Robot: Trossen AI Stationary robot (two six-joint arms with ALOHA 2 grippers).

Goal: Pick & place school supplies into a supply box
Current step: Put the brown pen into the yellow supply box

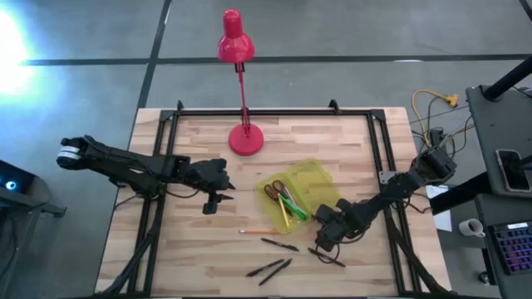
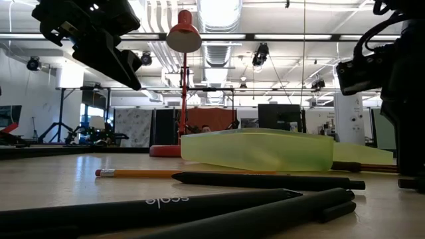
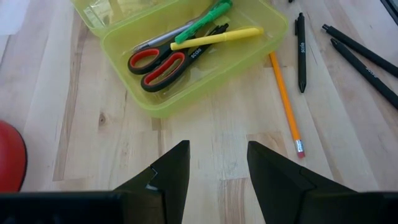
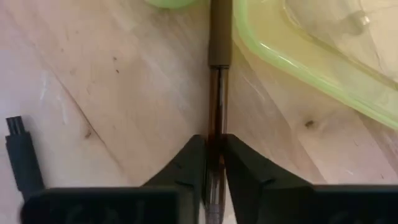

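The supply box (image 3: 186,93) lies open mid-table, its lid (image 1: 320,172) flat beside it. Inside are red-handled scissors (image 3: 158,62), a green marker (image 3: 208,15) and a yellow marker (image 3: 217,38). An orange pencil (image 1: 259,231) and several black pens (image 1: 278,244) lie on the wood near the front edge. My right gripper (image 4: 216,146) points down beside the lid, shut on a brown pen (image 4: 217,81). My left gripper (image 3: 217,155) (image 1: 212,202) hangs open above the table, left of the box. My right gripper pinches the brown pen's clear barrel (image 4: 216,127) between its two fingers, which come from above and lie across it. The pen's capped end (image 4: 219,37) runs out past the fingers along the lid's rim (image 4: 292,62). It is down at the wood, not lifted.
A red desk lamp stands on its base (image 1: 246,139) at the table's far middle, its head (image 2: 184,36) above. One black pen (image 4: 22,158) lies close beside my right gripper. Bare wood lies left of the box and along the front left.
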